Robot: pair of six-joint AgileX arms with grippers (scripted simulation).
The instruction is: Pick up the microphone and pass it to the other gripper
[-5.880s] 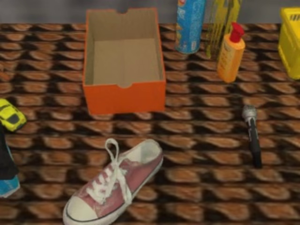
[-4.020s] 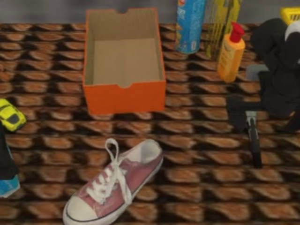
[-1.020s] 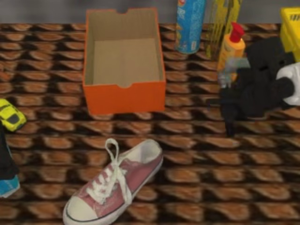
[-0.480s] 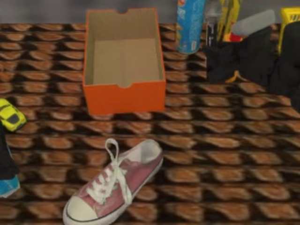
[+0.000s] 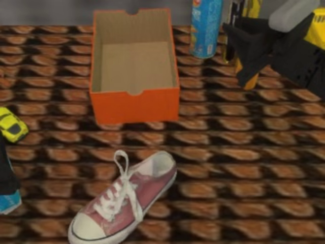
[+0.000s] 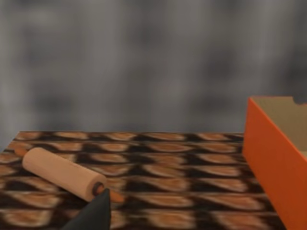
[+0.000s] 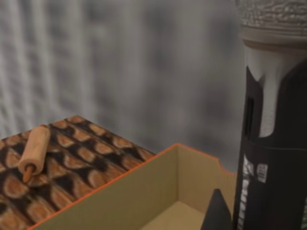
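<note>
The microphone [image 7: 273,143], a black handle topped by a silver-grey mesh head, stands upright and close in the right wrist view. My right gripper [image 7: 254,220] is shut on it, with one black finger [image 7: 218,211] showing beside the handle. In the top view the right gripper [image 5: 241,51] hangs high over the back right of the table, and the arm hides most of the microphone. The other gripper, my left one [image 5: 6,173], stays parked at the table's left edge. Its one visible fingertip [image 6: 96,213] sits far to the side, and the gripper is open.
An open orange box [image 5: 134,104] stands at the back middle, with a blue can [image 5: 205,25] beside it. The right gripper partly covers an orange bottle [image 5: 252,79]. A pink sneaker [image 5: 127,201] lies in front and a yellow toy car [image 5: 11,126] at the left. A rolling pin [image 6: 62,173] lies beyond the box.
The right gripper came down on the microphone lying at the right, shut on it and lifted it. It now holds it high at the back right. The left arm stayed still.
</note>
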